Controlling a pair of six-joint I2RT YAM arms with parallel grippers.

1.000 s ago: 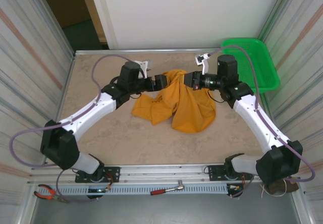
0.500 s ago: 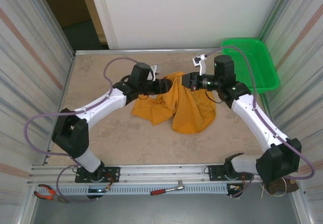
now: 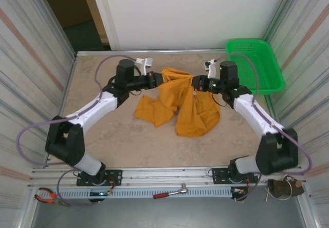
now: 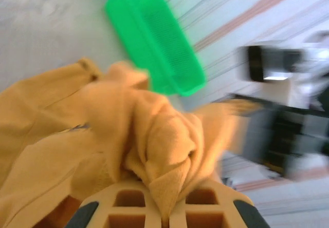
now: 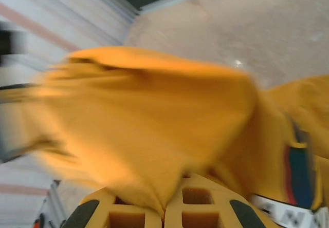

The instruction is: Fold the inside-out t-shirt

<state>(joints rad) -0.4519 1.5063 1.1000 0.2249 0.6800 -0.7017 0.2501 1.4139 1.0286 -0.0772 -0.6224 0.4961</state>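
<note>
The inside-out t-shirt is clamped, upper centre, by the left fingers and right fingers. It should be spread apart evenly and slowly.

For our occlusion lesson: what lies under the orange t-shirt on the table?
The beige table shows around the t-shirt, which lies on it; anything beneath its bunched folds is covered.

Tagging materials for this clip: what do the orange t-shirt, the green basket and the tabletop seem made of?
T-shirt: soft matte knit cloth, probably cotton; it bunches and drapes in folds. Green basket: glossy moulded plastic, judging by its slotted walls and sheen. Tabletop: hard, matte, mottled beige, perhaps stone-look laminate.
</note>
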